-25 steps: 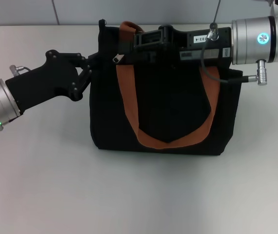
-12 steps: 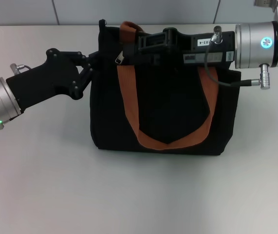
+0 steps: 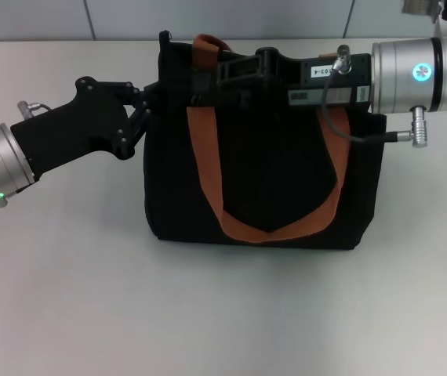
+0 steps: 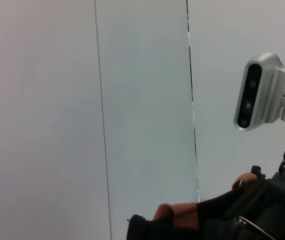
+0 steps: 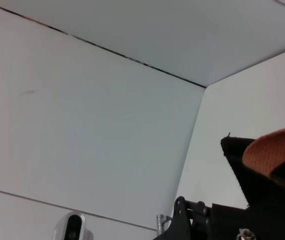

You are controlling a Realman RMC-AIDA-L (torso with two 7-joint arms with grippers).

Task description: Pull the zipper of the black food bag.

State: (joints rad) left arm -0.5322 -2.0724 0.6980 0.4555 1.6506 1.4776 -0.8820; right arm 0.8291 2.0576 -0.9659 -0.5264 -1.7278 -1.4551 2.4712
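Black food bag (image 3: 263,172) with brown-orange straps (image 3: 204,157), on a white table (image 3: 208,313).

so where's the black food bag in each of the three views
Head view: the black food bag fills the centre, between the left hand and right hand.
Left wrist view: only its top edge shows, low in the picture.
Right wrist view: a corner shows in the lower part.
Shared landmark: the brown-orange strap handle.

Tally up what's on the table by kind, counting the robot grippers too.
Black food bag: 1
Grippers: 2, the left gripper at the bag's left top corner and the right gripper along its top edge
Total: 3
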